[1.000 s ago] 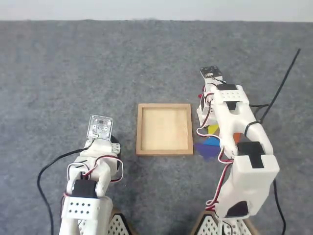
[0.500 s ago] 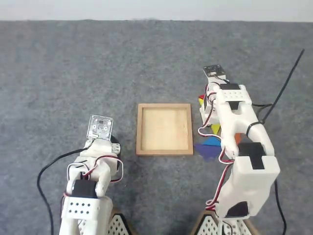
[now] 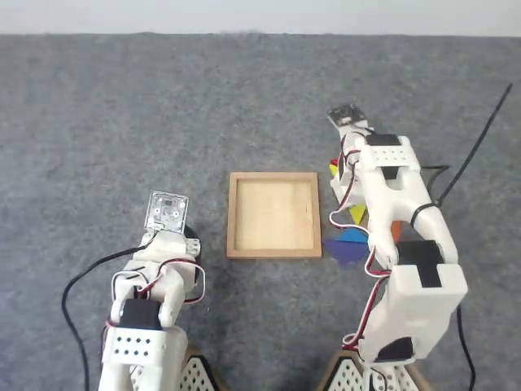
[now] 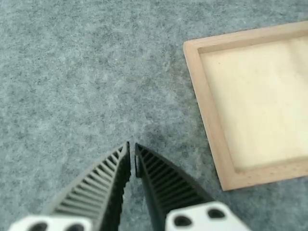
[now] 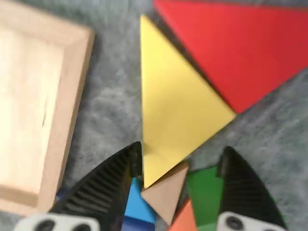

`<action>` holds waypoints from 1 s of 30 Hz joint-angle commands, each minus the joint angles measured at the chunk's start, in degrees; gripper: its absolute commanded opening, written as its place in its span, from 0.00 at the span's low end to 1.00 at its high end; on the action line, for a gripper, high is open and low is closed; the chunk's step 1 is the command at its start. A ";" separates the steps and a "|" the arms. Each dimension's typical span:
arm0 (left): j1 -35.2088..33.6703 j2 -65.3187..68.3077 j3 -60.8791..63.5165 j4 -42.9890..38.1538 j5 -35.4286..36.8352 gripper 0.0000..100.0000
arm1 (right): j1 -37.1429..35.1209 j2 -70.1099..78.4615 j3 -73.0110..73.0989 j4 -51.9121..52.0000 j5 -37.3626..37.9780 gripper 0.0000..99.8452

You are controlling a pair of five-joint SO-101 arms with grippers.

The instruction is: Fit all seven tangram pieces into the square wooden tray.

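The grey felt surface [image 3: 122,98] carried the square wooden tray [image 3: 273,176], empty at the centre of the high view. The flat coloured tangram pieces [image 3: 350,236] lay clustered just right of it. They looked light, stiff, thin and probably slick, best pinched across opposite edges. Beside the large red triangle [image 5: 231,48], the right fingers [image 5: 110,178] gaped wide and empty astride a corner of the yellow triangle [image 5: 173,110]. The left fingers [image 4: 115,168] were closed on nothing.
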 commanded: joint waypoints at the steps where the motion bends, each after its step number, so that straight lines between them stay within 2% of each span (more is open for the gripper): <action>1: -0.26 -0.70 -0.48 0.09 0.26 0.02 | 0.22 -2.33 -6.77 -0.22 1.14 0.29; 9: -0.26 -0.70 -0.48 0.09 0.26 0.02 | -0.31 8.75 -11.16 -0.75 5.45 0.29; 23: -0.26 -0.70 -0.48 0.09 0.26 0.02 | -0.57 10.33 -9.76 1.63 5.10 0.28; 28: -0.26 -0.70 -0.48 0.09 0.26 0.02 | -0.57 10.24 -9.41 2.07 3.16 0.16; 30: -0.26 -0.70 -0.48 0.09 0.26 0.02 | -0.57 10.24 -9.41 4.00 2.64 0.15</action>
